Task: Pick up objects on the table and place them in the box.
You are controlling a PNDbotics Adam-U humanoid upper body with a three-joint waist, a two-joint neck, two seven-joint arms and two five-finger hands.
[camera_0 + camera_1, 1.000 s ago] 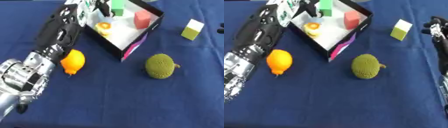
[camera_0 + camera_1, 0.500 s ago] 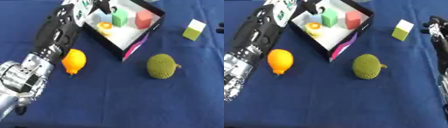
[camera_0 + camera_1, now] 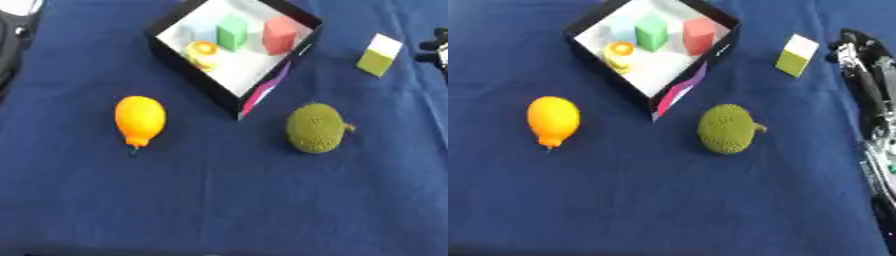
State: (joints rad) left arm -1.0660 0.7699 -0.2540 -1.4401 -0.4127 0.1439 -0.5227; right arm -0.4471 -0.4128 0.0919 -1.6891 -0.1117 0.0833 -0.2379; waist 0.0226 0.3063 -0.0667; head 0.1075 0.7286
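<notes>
A black box [image 3: 188, 62] with a white inside stands open at the top centre. In it are a green block [image 3: 232, 31], a red block [image 3: 280, 35], a pale blue block [image 3: 201, 32] and a small orange ring-shaped piece [image 3: 203, 49]. On the blue cloth lie an orange fruit [image 3: 140, 120], a bumpy green fruit [image 3: 317, 128] and a green-and-white block [image 3: 379, 55]. My right hand [image 3: 857, 50] rests open at the right edge, just right of that block and holding nothing. A black part of my left hand [image 3: 10, 37] shows at the upper left edge, away from the box.
The blue cloth [image 3: 219, 200] covers the whole table. My right forearm [image 3: 878, 150] runs down the right edge. A white part of my left arm peeks in at the top left corner.
My left arm has pulled back from over the box to the upper left edge. The green block it held over the box now lies inside. The view has also shifted.
</notes>
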